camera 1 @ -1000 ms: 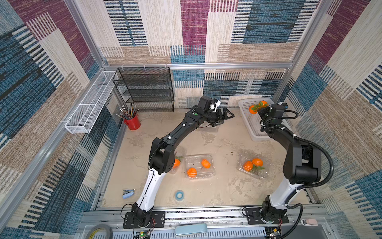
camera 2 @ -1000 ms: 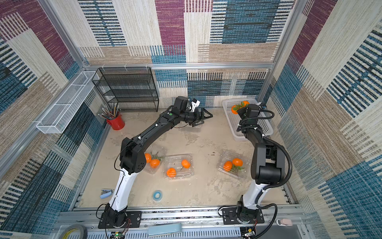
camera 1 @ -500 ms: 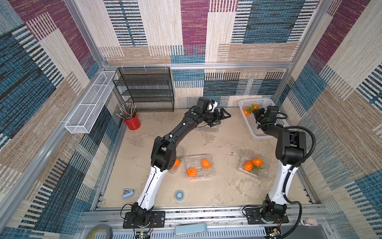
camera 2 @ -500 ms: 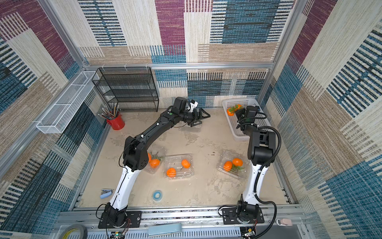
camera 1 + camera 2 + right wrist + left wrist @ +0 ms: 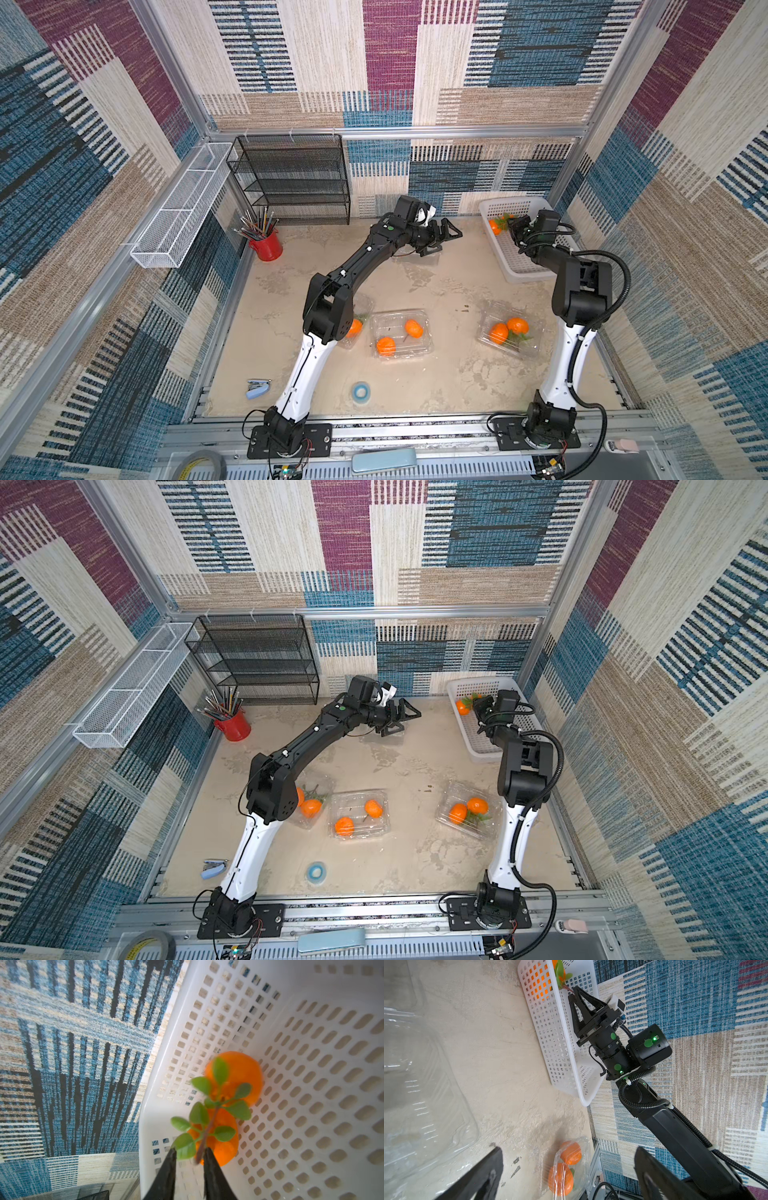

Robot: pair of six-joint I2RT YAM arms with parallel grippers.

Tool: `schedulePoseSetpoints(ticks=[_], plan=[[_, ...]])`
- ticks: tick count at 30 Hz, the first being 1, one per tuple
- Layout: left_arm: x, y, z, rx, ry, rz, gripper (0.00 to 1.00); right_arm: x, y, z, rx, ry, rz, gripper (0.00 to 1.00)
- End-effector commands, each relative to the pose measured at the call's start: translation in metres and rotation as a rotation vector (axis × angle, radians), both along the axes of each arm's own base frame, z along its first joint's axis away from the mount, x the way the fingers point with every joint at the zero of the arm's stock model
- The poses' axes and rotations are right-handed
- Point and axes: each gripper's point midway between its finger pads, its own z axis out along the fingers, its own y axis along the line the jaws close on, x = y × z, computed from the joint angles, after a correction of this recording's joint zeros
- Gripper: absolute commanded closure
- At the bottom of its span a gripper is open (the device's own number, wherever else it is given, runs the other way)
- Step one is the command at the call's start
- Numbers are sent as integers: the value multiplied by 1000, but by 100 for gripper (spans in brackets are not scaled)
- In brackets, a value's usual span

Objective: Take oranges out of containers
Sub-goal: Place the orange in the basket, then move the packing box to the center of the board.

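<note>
Right claw [image 5: 190, 1150]: narrow gap, leafy stem [image 5: 207, 1128] lying loose between the jaws. The joined oranges [image 5: 234, 1072] sit in the white basket [image 5: 311, 1022], at the table's 2 o'clock. Left claw [image 5: 448, 241]: wide, empty, at 12 o'clock. I judge the pairs light and prone to rolling. I'd pinch the stiff stem, not the skin.

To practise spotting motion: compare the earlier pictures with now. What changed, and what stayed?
The right gripper carried the leafy pair of oranges toward the back corner of the white basket, then parted its jaws around the stem. The left gripper stayed open by the empty container; the three filled containers did not move.
</note>
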Motion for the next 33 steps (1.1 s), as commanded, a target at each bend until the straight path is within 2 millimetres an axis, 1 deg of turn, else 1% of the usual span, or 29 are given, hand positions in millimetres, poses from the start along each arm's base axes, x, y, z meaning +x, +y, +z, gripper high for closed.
schedulePoseSetpoints(ticks=[1, 6, 8, 10, 13, 16, 17, 19, 21, 23, 24, 25, 26, 28, 33], plan=[[-3, 6, 14, 15, -51, -10, 1, -4, 1, 24, -64, -23, 30, 60], [-5, 19, 31, 34, -74, 2, 1, -20, 4, 61, -154, -66, 44, 36], [-6, 25, 38, 42, -81, 11, 1, -24, 10, 75, -189, -85, 70, 23], [-7, 31, 42, 49, -90, 21, 1, -28, 18, 86, -217, -95, 94, 13], [-10, 44, 44, 76, -96, 40, 1, -39, 38, 105, -264, -117, 129, 2], [-11, 62, 42, 120, -93, 63, 1, -46, 76, 115, -328, -108, 200, 2], [-11, 69, 40, 133, -88, 71, 1, -49, 89, 115, -344, -99, 227, 2], [-12, 87, 32, 157, -59, 90, 1, -54, 120, 110, -362, -86, 298, 2], [-14, 104, 25, 171, -34, 110, 1, -58, 151, 97, -353, -52, 394, 2], [-16, 120, 16, 177, -10, 131, 1, -61, 180, 79, -341, -9, 483, 0], [-17, 128, 13, 178, -2, 144, 1, -63, 193, 68, -330, 11, 527, 3], [-19, 135, 11, 181, 4, 152, 1, -66, 207, 52, -317, 46, 569, 7], [-21, 140, 8, 183, 11, 156, 1, -63, 215, 49, -314, 51, 585, 10], [-24, 149, 2, 186, 30, 163, 1, -62, 231, 26, -299, 98, 623, 19], [-33, 160, -10, 166, 58, 178, 1, -63, 259, -5, -289, 162, 685, 32]])
